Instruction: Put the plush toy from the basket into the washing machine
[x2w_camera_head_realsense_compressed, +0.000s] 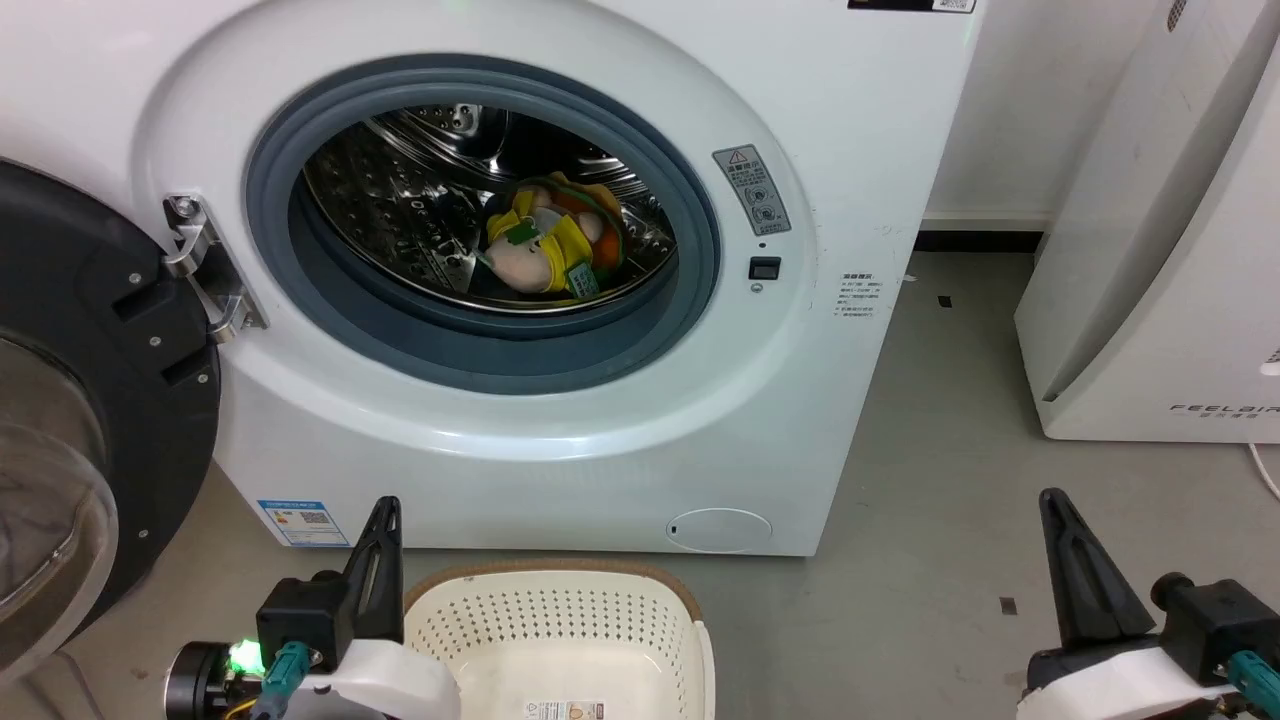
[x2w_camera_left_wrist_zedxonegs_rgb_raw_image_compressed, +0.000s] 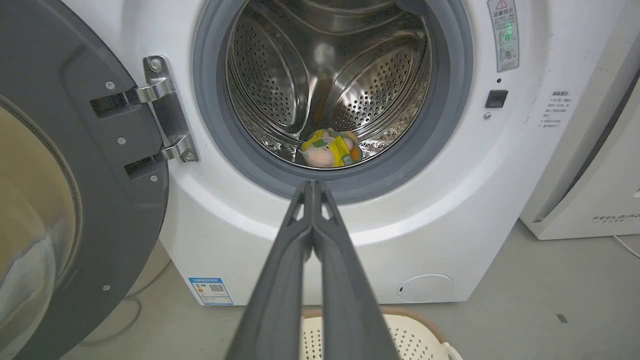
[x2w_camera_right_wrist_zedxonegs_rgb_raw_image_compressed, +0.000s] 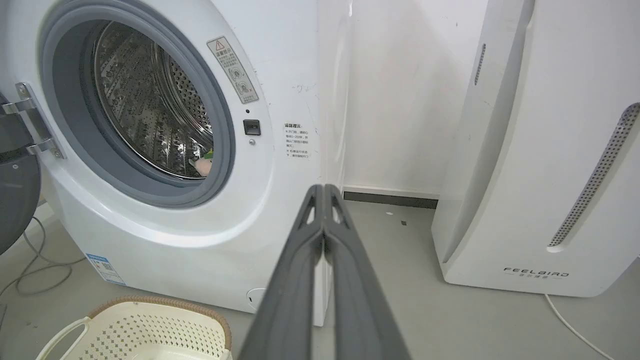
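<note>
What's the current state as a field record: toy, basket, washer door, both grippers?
plush toy: lying inside the drum, near its front lip
washing machine: front opening uncovered
door: swung open, on the head view's left
basket: on the floor in front of the washing machine; no toy in its visible part
left gripper: fingers shut, holding nothing
right gripper: fingers shut, holding nothing
task status: toy is in the machine
</note>
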